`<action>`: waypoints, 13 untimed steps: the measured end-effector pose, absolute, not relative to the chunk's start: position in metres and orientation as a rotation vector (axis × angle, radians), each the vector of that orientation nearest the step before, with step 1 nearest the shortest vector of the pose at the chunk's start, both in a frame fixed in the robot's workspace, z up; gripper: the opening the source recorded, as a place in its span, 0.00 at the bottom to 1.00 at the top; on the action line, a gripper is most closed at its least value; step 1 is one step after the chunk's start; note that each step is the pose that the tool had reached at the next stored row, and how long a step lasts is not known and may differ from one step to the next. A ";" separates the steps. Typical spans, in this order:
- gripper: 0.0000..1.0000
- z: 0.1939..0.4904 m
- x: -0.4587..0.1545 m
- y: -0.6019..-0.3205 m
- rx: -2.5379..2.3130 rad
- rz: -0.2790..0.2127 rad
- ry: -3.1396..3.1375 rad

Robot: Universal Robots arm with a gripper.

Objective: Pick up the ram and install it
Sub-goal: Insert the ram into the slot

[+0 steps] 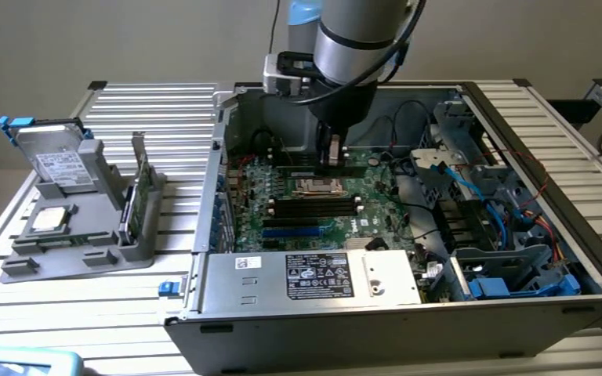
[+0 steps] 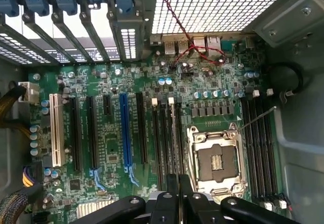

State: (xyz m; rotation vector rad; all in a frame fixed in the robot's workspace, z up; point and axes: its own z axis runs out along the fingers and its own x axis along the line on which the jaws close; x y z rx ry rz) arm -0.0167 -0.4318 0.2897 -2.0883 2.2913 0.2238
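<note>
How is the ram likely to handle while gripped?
The ram looks like a thin flat board, so it is probably stiff and light. Held by the gripper above the motherboard, it may slip or crack if pushed askew.

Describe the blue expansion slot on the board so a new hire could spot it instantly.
Inside the open computer case, look at the green motherboard and its row of long parallel expansion slots, away from the empty silver CPU socket. The blue expansion slot stands within that row. It is the only blue one: its neighbours are black slots, and a white slot ends the row.
</note>
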 end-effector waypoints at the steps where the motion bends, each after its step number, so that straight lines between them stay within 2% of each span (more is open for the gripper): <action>1: 0.14 0.288 -0.017 -0.432 -2.095 0.224 2.286; 13: 0.14 0.270 -0.016 -0.432 -2.145 0.206 2.261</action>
